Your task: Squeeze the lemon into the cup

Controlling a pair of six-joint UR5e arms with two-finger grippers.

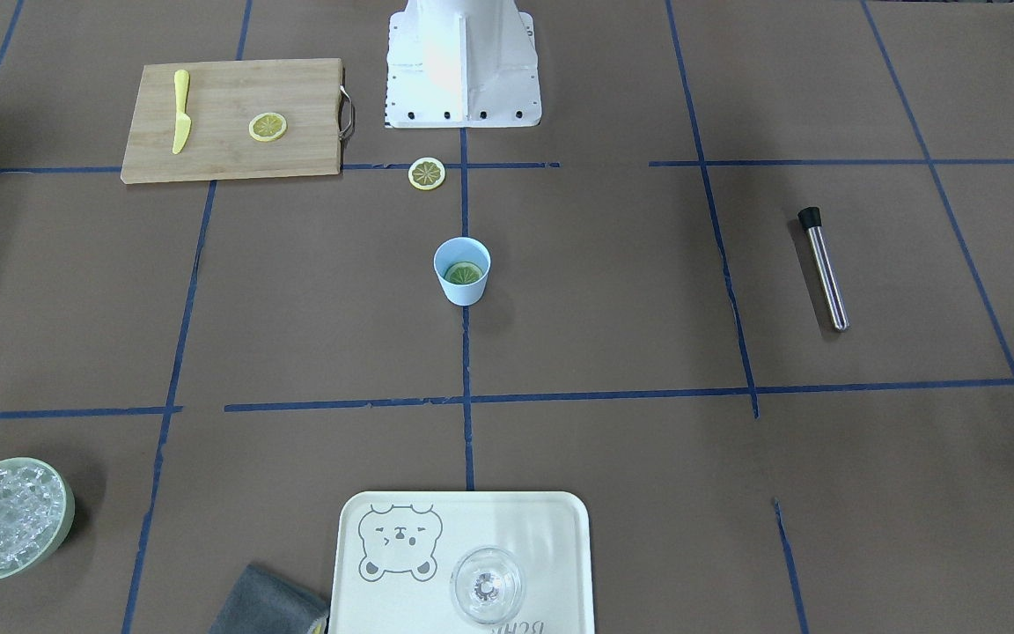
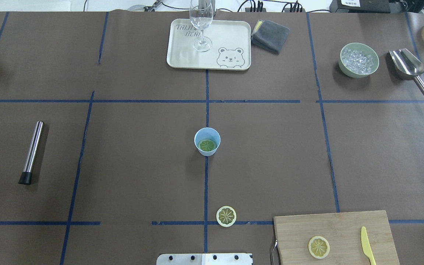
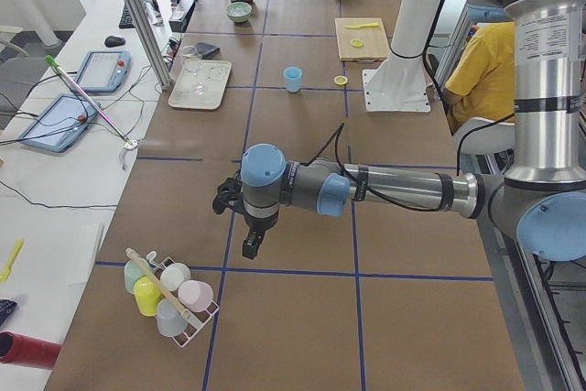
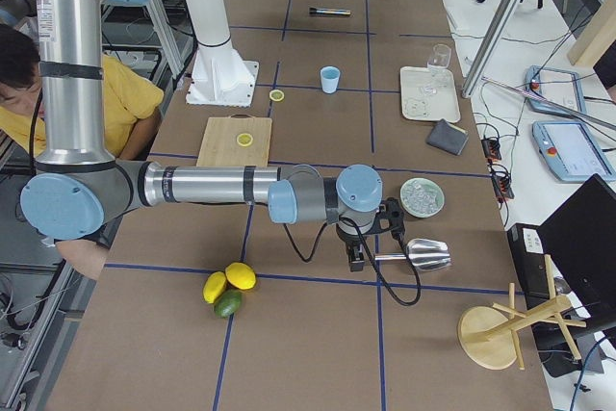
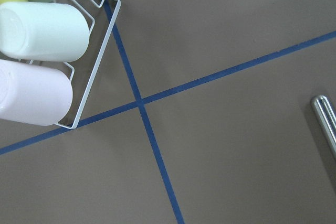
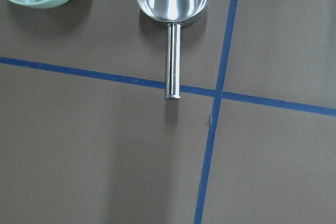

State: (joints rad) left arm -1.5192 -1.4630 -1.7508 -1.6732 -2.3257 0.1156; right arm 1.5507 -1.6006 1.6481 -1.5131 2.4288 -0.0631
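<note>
Hanging left gripper (image 3: 250, 246) and right gripper (image 4: 354, 260) above table (image 2: 123, 165), well apart from centre-frame cup (image 2: 207, 137) holding citrus slice (image 2: 207, 145); both are wide open and empty.

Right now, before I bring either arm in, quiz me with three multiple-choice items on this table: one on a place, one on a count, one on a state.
1. The wine glass stands:
A. on the bear tray
B. on a wooden board
C. inside a bowl

2. Lemon slices lying outside the cup:
A. one
B. two
C. four

3. The cup is:
A. tipped on its side
B. upright and empty
C. upright with a slice inside

Answers:
1 A, the glass's foot rests on the tray's surface near the lettering.
2 B, one slice lies on the brown paper near the robot's base, and another slice lies on the cutting board.
3 C, the overhead view looks down the cup's open mouth onto a greenish slice at its bottom.
</note>
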